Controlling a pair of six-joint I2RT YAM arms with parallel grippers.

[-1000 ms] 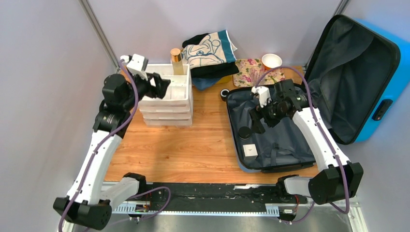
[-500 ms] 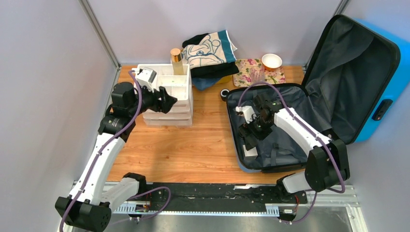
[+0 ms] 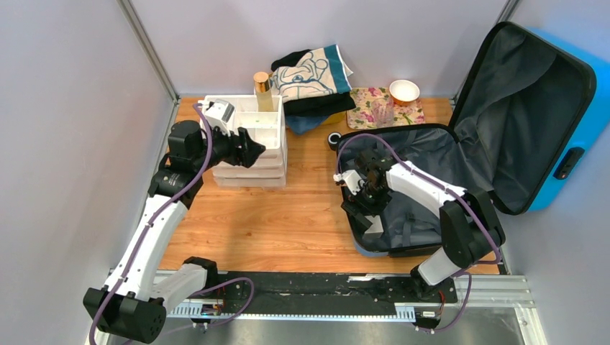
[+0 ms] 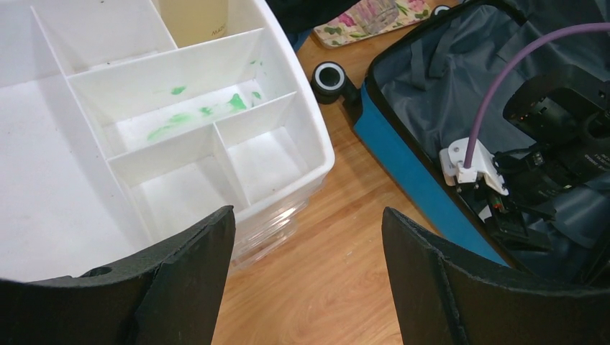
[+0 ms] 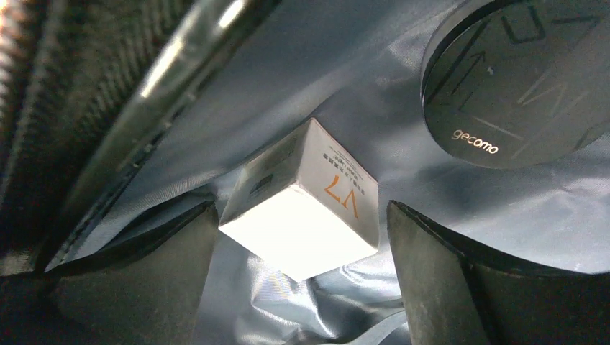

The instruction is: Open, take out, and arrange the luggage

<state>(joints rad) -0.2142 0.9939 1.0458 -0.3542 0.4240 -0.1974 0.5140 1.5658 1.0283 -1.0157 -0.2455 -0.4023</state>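
Hanging low inside the open luggage (image 3: 518, 108), the right claw (image 3: 360, 207) has its jaws spread wide and grips nothing. The suitcase lid stands propped up, well off to that claw's far side. The left claw (image 3: 248, 147) is also spread wide and empty, just over the near corner of a white stacked organizer (image 3: 248, 172). A bottle (image 3: 263, 90) stands at the organizer's back edge, beyond the claw.

From the left wrist, both black fingers (image 4: 180, 287) frame bare tabletop (image 4: 324, 287). The organizer's divided top tray (image 4: 180, 144), smeared with green, lies ahead and to one side. The luggage's blue edge (image 4: 410, 154) lies ahead on the other side.

From the right wrist, a small white box (image 5: 302, 208) lies on the grey lining (image 5: 403, 187), just ahead of the claw (image 5: 301, 237) and centred on its gap. Neither finger (image 5: 165, 273) presses on the box. A black round disc (image 5: 518, 79) lies beyond it.
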